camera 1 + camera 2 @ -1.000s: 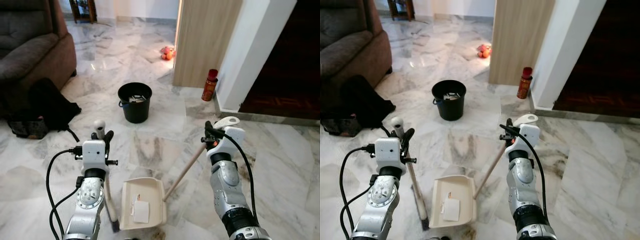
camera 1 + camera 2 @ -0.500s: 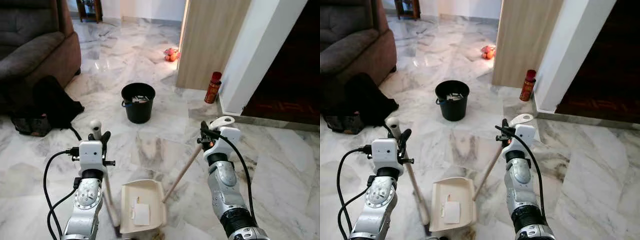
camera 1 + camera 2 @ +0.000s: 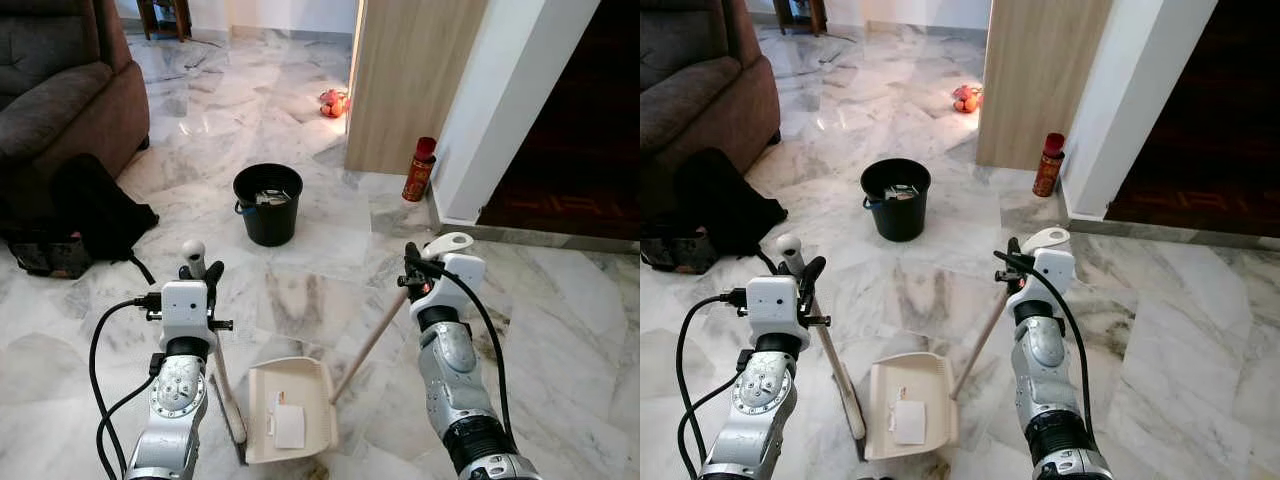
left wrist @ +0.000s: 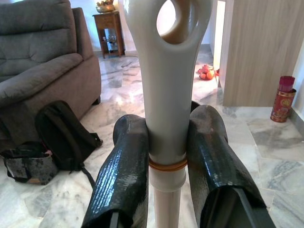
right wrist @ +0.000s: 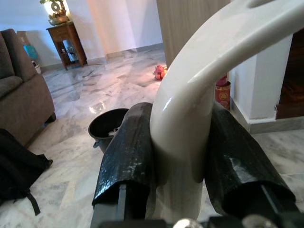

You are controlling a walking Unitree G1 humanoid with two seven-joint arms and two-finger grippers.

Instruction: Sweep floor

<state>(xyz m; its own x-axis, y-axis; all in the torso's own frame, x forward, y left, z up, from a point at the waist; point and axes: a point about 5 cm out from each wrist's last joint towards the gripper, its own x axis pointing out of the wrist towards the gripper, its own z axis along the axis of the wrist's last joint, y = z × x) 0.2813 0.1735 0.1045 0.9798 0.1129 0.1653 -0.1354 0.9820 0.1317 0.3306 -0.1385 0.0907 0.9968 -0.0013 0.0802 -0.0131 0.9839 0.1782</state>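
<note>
Left wrist view: left gripper [image 4: 166, 156] pinches the broom [image 3: 222, 385] just below its hanging loop. Right gripper [image 5: 183, 156] clamps the dustpan [image 3: 292, 425] handle's top; the pan sits on the marble floor [image 3: 300, 300] holding paper. Both look light, stiff, slick plastic, so these high grips seem fine.

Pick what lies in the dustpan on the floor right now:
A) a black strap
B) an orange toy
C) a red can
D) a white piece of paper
D: a white piece of paper lies flat inside the cream dustpan, whose long handle is clamped in the right tool, while the left tool grips the broom handle.
</note>
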